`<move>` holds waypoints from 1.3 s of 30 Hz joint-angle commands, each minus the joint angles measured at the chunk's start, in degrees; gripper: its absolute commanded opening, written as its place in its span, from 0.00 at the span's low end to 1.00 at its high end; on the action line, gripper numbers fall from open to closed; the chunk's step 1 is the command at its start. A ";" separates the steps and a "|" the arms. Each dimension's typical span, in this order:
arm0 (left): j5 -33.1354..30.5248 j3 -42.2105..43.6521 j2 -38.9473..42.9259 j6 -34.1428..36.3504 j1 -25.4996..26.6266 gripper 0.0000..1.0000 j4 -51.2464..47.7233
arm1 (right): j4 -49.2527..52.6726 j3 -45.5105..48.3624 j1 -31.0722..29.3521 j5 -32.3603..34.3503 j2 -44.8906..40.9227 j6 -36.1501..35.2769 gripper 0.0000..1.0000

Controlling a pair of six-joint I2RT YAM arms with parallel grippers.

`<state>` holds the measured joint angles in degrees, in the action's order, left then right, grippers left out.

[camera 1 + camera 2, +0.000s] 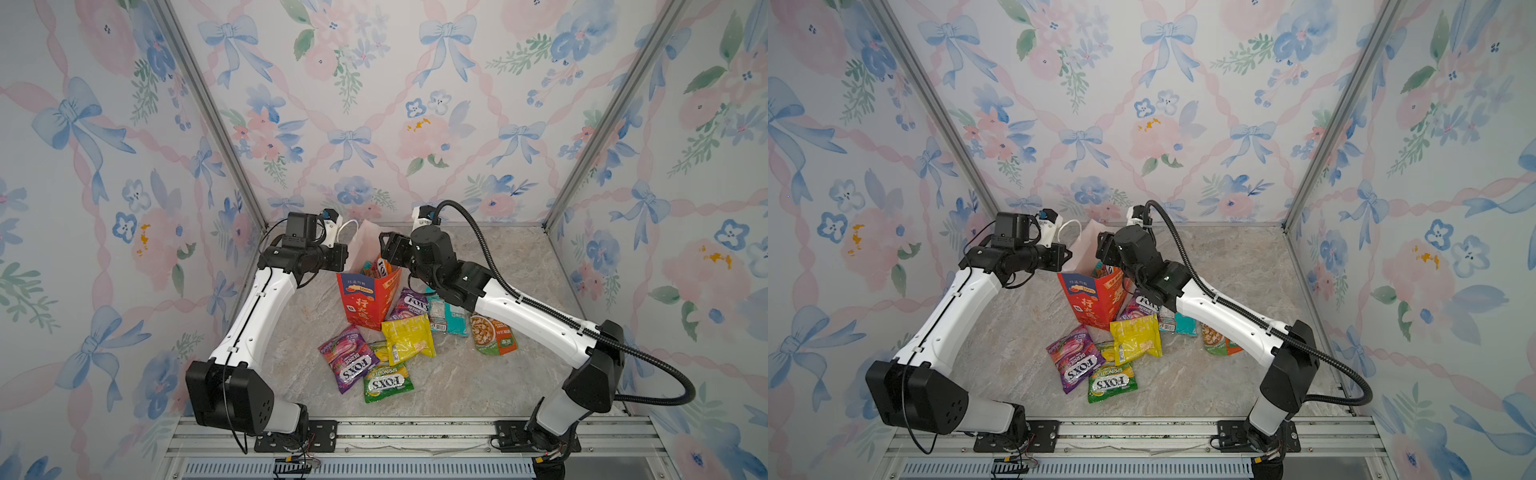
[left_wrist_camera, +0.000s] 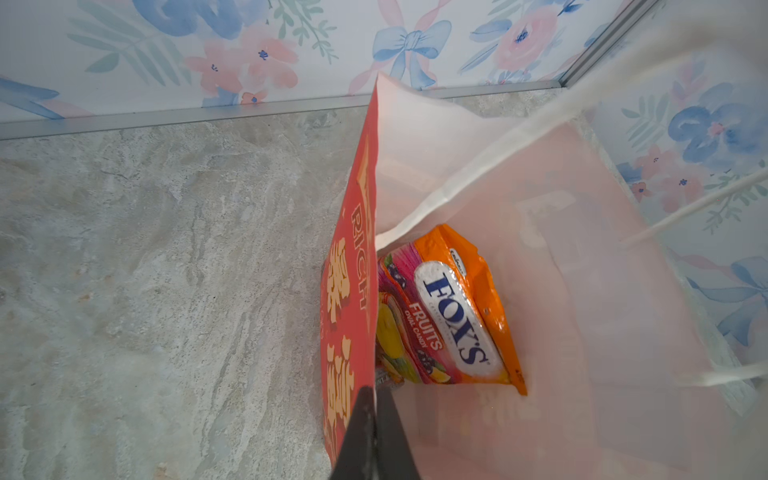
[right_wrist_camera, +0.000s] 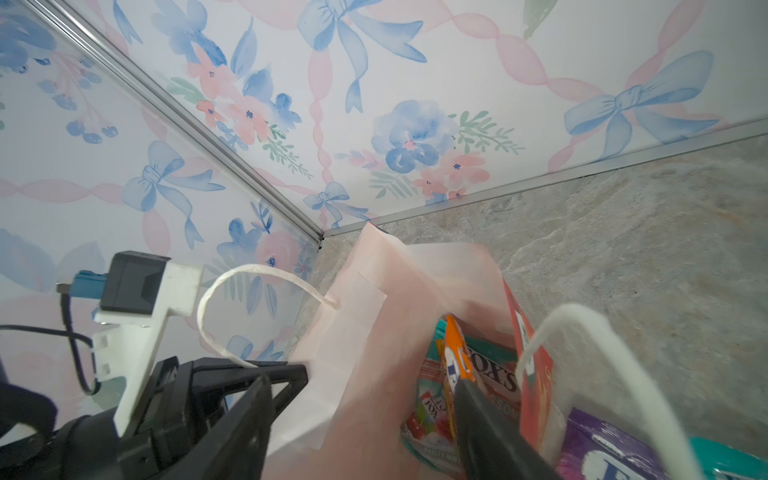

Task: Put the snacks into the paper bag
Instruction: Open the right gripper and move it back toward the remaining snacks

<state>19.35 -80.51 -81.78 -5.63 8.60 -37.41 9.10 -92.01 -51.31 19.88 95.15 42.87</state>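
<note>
My left tool (image 2: 372, 392) is clamped on the paper bag (image 1: 361, 299) rim, centre frame. The right tool (image 3: 361, 380) is spread apart above it. An orange packet (image 2: 457, 307) sits inside, and six snacks (image 1: 409, 336) lie on the tabletop (image 1: 457, 382) below.

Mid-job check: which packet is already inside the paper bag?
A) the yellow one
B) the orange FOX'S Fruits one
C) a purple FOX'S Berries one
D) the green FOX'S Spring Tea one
B: the left wrist view looks down into the paper bag and shows the orange FOX'S Fruits packet lying inside it.
</note>
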 commanded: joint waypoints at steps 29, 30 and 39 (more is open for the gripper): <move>0.41 -0.44 -0.67 0.27 -0.25 0.00 -2.05 | 10.53 24.85 4.45 -15.97 -28.03 -7.69 0.95; 0.34 -0.39 -0.67 0.27 -0.26 0.00 -2.05 | 11.23 26.69 4.69 -16.17 -29.01 -7.46 0.94; 0.34 -0.21 -0.62 0.00 -0.34 0.00 -2.05 | 14.16 43.59 5.12 -20.92 -35.42 4.31 0.85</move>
<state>19.38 -80.51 -81.80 -5.65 8.60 -37.39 21.34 -51.90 -46.83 1.87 61.43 42.22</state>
